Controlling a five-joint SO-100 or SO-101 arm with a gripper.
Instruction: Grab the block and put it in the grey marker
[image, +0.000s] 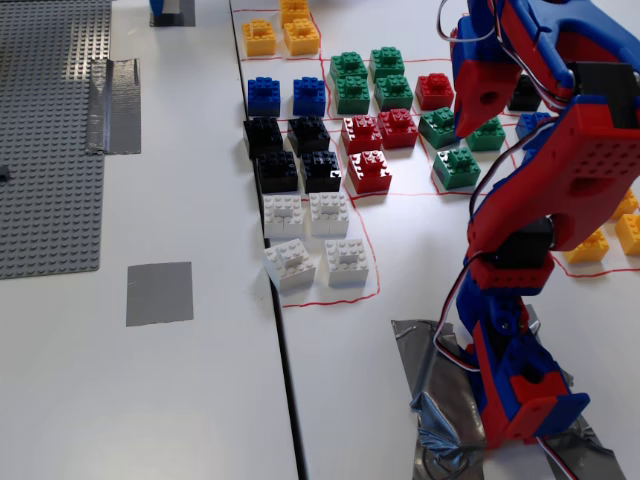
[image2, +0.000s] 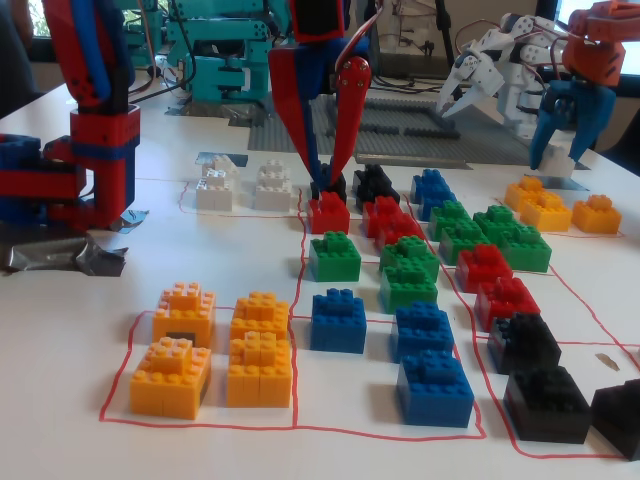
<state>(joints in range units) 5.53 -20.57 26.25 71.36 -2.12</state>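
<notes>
Several yellow-orange blocks lie in two groups, none held. One group is at the right edge of a fixed view (image: 590, 246) and in front in another fixed view (image2: 183, 309). The other group is at the top (image: 281, 32) and far right (image2: 547, 206). The grey marker (image: 159, 293) is a flat tape square on the left table, bare. My gripper (image: 472, 128) hangs over the green (image: 440, 126) and red bricks, slightly open and empty. In the low fixed view its tips (image2: 326, 185) sit just above a red brick (image2: 328, 212).
Red-outlined fields hold white (image: 306, 215), black (image: 290, 150), blue (image: 285, 96), red (image: 378, 132) and green bricks. The grey studded baseplate (image: 50, 130) and a wrinkled tape strip (image: 113, 105) lie left. My arm's base (image: 520, 390) stands on crumpled tape. Other robots (image2: 570, 90) stand behind.
</notes>
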